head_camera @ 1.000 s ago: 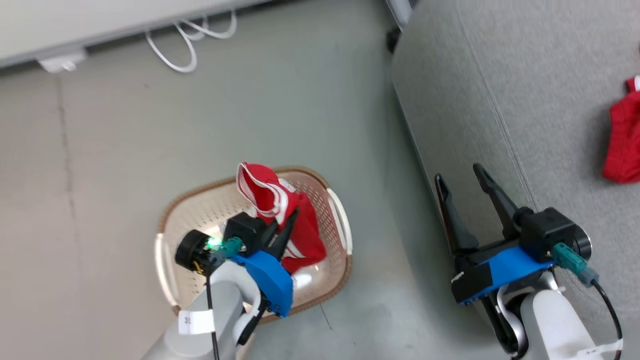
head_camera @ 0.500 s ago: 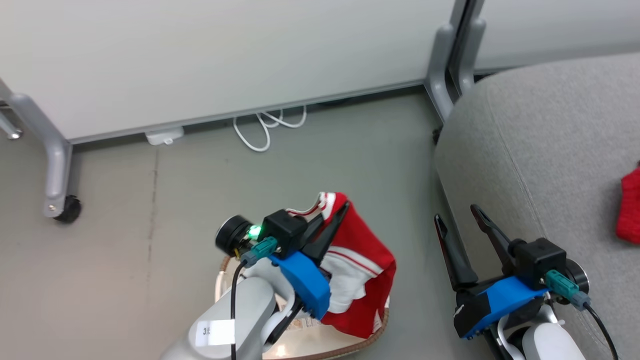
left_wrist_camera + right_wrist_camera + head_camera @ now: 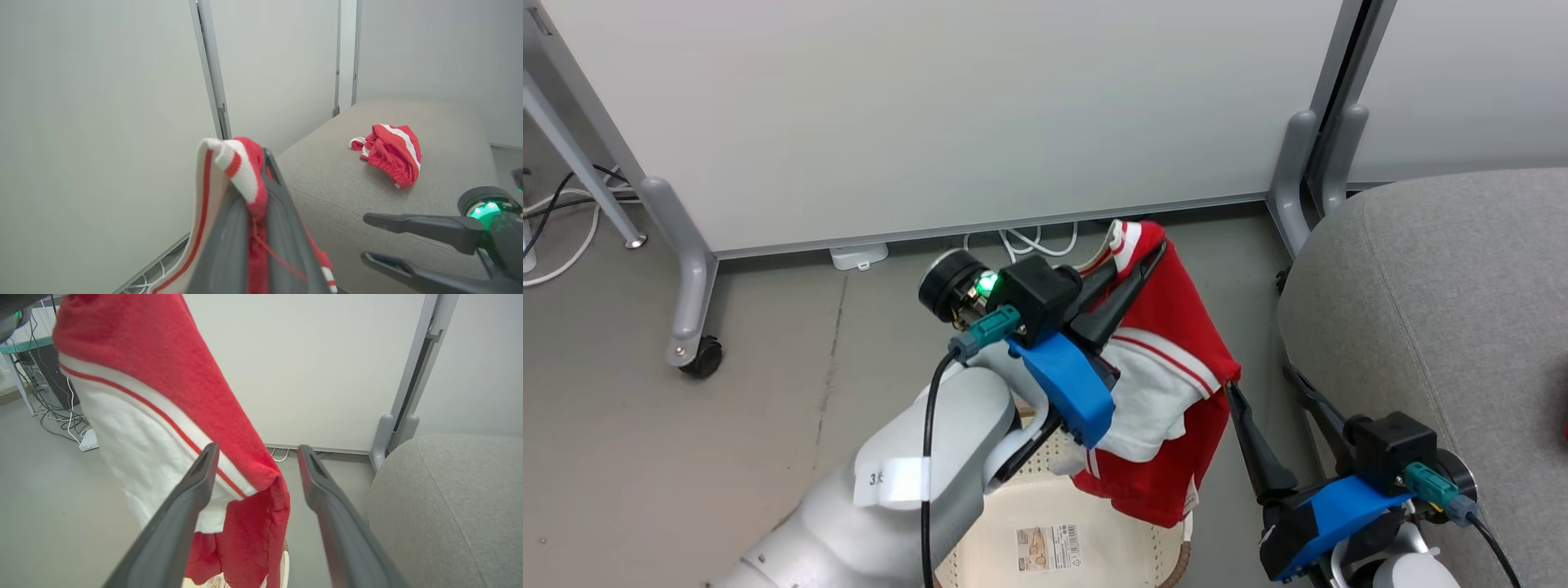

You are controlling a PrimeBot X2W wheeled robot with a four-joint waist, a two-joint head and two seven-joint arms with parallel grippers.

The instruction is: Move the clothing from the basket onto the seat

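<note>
Head view: I am watching the left gripper [image 3: 1147, 257] holding a red garment [image 3: 1176, 327] up over the basket [image 3: 1127, 555].

Its fingers are pinching shut on the garment's white-trimmed edge. The cloth is hanging down with its lower end above the basket's mouth, and a paper label [image 3: 1049, 547] is lying on the cream bottom inside. The right gripper [image 3: 1260, 380] is hovering low just beside the grey seat [image 3: 1445, 310], its fingers spread wide and gripping nothing. The head view is cutting the seat off at the frame edge. The left wrist view is giving me the seat's top, where a second red garment [image 3: 388, 153] is lying crumpled, well apart from the one in the air. The right wrist view is showing the hanging cloth up close, running behind one of its spread fingers; I cannot tell whether they are touching.
</note>
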